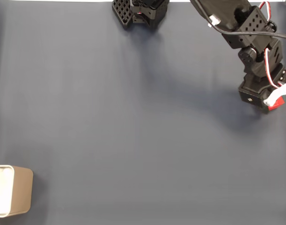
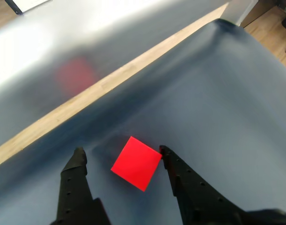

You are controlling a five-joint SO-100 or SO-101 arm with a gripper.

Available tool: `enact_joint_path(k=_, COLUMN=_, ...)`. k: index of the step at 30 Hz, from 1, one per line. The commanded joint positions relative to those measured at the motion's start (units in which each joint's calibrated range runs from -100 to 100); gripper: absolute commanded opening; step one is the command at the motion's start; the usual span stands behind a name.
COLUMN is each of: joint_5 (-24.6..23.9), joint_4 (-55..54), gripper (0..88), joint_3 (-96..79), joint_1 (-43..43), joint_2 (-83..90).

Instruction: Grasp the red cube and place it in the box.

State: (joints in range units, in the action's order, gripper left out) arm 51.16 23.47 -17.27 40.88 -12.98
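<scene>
2 black fingers (image 2: 180,178) of the gripper (image 2: 120,157) stand spread either side of the red cube (image 2: 136,163), which lies on the blue-grey table cover (image 2: 217,103). The cube sits turned, a corner just at the right finger, so closing could twist it or squirt it out. In the fixed view the arm hides most of the cube (image 1: 276,104); the box (image 1: 18,197) is cut off at the left edge, well apart.

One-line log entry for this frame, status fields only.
phase: pre-grasp | gripper: open, straddling small red cube, right finger touching corner | cube: on dark blue cloth, not lifted | beige box: far corner, no cube inside
</scene>
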Motion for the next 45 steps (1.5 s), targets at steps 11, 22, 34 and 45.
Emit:
enact_joint_path(k=11, joint_5=0.44, joint_4=0.06, gripper=36.4, joint_3=2.12, joint_1=2.38, joint_2=0.42)
enact_joint_path(k=22, joint_5=0.54, joint_4=1.12, gripper=36.0, joint_3=0.85, joint_1=1.6, joint_2=1.11)
enact_joint_path(k=34, joint_5=-0.05, joint_4=1.12, gripper=35.7, joint_3=0.85, joint_1=3.44, joint_2=1.11)
enact_joint_path(k=45, joint_5=0.0, joint_4=1.78, gripper=34.9, joint_3=0.75, joint_1=4.3, joint_2=1.46)
